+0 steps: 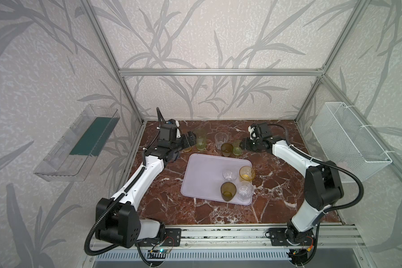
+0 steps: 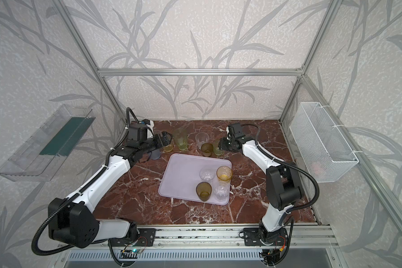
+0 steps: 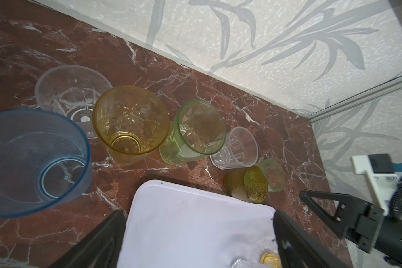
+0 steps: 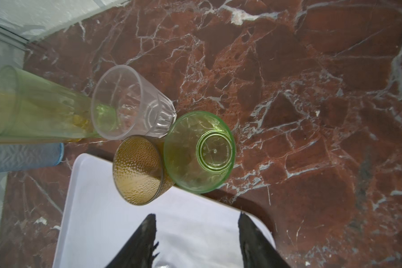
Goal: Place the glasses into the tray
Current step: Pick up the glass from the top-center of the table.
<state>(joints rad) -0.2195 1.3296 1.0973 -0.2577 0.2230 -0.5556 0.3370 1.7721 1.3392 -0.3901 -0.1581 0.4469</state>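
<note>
Well, nearest me the tray (image 1: 200, 176) lies flat on the counter (image 1: 163, 208), and four of the glasses stand upright in its near right part: a dark amber tumbler (image 1: 228, 191), a clear tumbler (image 1: 245, 190) beside it, then a second clear tumbler (image 1: 229, 175) and a short yellow tumbler (image 1: 247, 173) behind. Its left half is bare, which looks the place for the next one. Just past the far rim stand the other amber tumbler (image 1: 226, 149) and the short green glass (image 1: 237, 150), touching or nearly so. The right pincer (image 1: 243, 145) is beside the green one, its fingers about half apart with nothing between them; the glass stands just ahead of the tips. I judge that glass is the one being gone for. To do it well, the fingers should take its body squarely, low enough not to tip it, and miss the amber neighbour and the short clear glass (image 1: 220, 140) behind; then lift straight before crossing the rim. Farther back and left, the tall pale-green glass (image 1: 200, 139), tall yellow glass (image 3: 130, 125) and grey-blue glass (image 3: 33, 162) wait off the tray, with the left pincer (image 1: 192, 139) wide open and empty near them. On the side walls, the clear shelf (image 1: 63, 157) and the wire basket (image 1: 348, 139) hold no glasses that I can see.
</note>
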